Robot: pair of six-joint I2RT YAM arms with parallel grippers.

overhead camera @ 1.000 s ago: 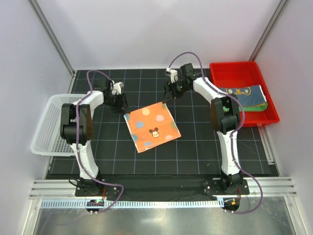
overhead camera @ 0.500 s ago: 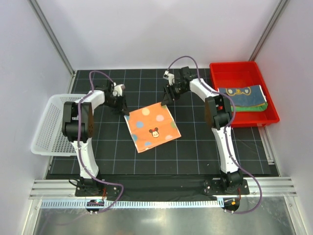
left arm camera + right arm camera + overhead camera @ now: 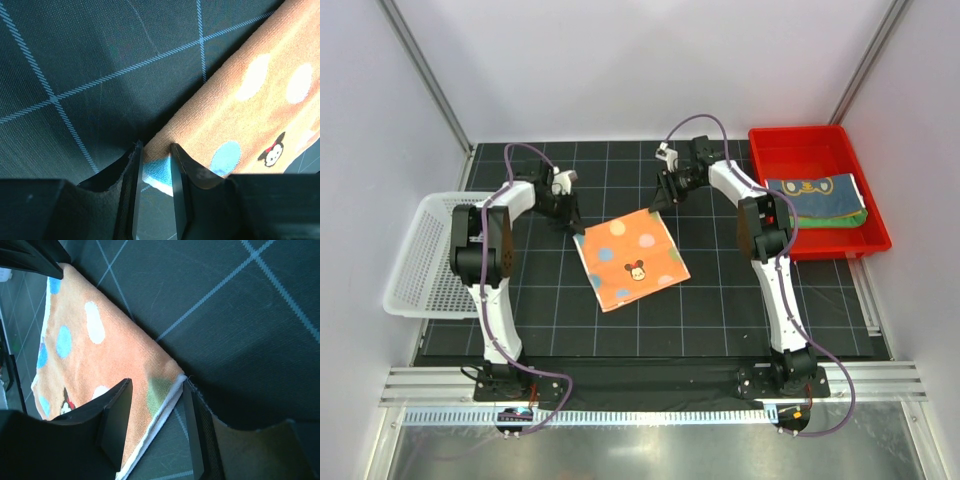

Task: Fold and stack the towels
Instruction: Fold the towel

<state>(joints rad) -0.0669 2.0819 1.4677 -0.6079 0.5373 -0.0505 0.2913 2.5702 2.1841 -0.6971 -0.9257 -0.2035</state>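
Note:
An orange towel (image 3: pixel 630 255) with pale and blue dots and a cartoon mouse face lies flat in the middle of the black mat. My left gripper (image 3: pixel 575 227) stands over its far left corner. In the left wrist view that corner (image 3: pixel 157 155) lies between the narrowly parted fingers of the gripper (image 3: pixel 154 147). My right gripper (image 3: pixel 658 205) is at the far right corner. In the right wrist view its jaws (image 3: pixel 156 385) straddle the white-edged corner (image 3: pixel 167 390) with a clear gap. A blue towel (image 3: pixel 815 188) with a yellowish face lies folded on a green towel (image 3: pixel 842 218).
The folded towels rest in a red tray (image 3: pixel 800 135) at the far right. A white basket (image 3: pixel 420 250) sits at the left edge of the mat. Grey walls close in the back and sides.
Both grippers have come down onto the orange towel's far corners and their jaws have narrowed. The towel itself has not moved.

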